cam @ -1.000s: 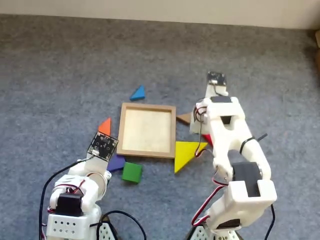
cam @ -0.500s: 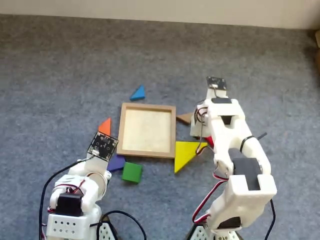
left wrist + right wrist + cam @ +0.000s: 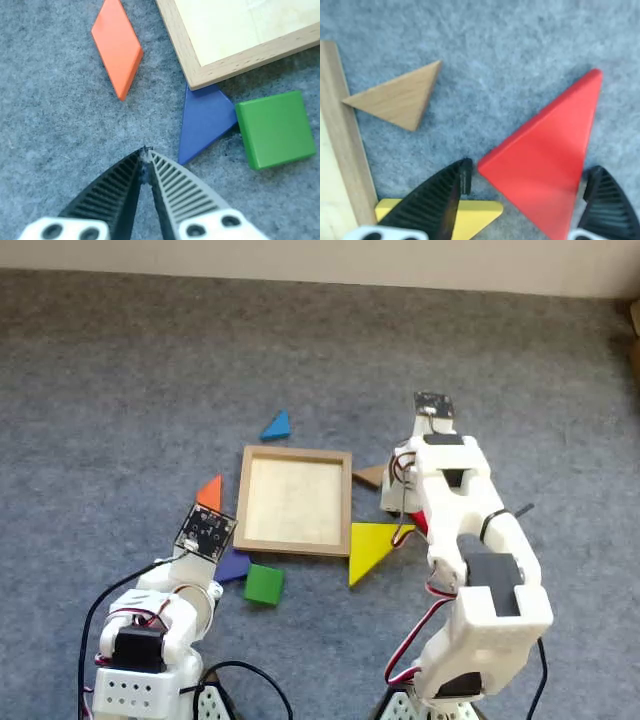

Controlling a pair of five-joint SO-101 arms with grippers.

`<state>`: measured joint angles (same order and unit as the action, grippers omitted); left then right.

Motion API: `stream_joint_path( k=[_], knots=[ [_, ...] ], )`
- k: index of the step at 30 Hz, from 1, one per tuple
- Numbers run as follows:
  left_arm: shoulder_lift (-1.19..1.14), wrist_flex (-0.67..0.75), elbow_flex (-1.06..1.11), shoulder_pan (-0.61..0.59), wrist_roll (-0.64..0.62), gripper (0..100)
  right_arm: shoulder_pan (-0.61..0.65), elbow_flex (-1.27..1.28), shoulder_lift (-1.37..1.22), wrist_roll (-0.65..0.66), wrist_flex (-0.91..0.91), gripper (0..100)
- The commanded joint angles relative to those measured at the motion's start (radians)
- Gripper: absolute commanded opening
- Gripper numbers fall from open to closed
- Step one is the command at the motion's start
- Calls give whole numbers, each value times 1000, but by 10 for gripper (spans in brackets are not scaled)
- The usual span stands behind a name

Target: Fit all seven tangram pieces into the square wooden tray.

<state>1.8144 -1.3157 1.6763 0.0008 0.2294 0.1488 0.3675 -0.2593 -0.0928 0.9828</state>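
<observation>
Tray (image 3: 243, 502) of pale wood lies flat on the grey carpet (image 3: 120, 370) between the two arms, and all seven pieces lie outside it. On its right side the wooden triangle (image 3: 395, 100) points one corner at the rim, touching it or nearly so. The yellow triangle (image 3: 370, 548) sits against the near right corner. Just past these lies the red triangle (image 3: 547, 160), with a strip of carpet between it and the wooden one. The right gripper (image 3: 529, 176) is spread wide astride the red triangle, grasping nothing; one fingertip is just beside a corner and the other is off the opposite edge. At the near left corner the indigo triangle (image 3: 204, 120) meets the rim with its point, and the green square (image 3: 275, 129) lies just beside its edge. The orange parallelogram (image 3: 117, 47) lies off the left rim with a band of carpet between. The left gripper (image 3: 146, 152) has its fingers pressed together on nothing, over carpet near the indigo triangle's tip. The blue triangle (image 3: 277, 426) lies apart from the far rim, and beyond it the carpet runs wide.
</observation>
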Motion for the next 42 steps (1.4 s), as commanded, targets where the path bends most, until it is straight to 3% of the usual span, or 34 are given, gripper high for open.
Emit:
stream_joint_path(
  k=[1,12,17,23,28,35,42],
  knots=[
    [5,-5,19,-4,-6,7,-47,-71,5,9,-4,346],
    [5,-5,19,-4,-6,7,-61,-88,1,9,-2,343],
    [5,-5,19,-4,-6,7,-64,-88,1,9,-2,265],
    [5,-5,19,-4,-6,7,-65,-87,5,9,1,252],
    [5,-5,19,-4,-6,7,-65,-94,7,11,113,252],
    [5,-5,19,-4,-6,7,-65,-94,7,23,125,251],
    [5,-5,19,-4,-6,7,-59,-107,36,110,125,158]
  ],
)
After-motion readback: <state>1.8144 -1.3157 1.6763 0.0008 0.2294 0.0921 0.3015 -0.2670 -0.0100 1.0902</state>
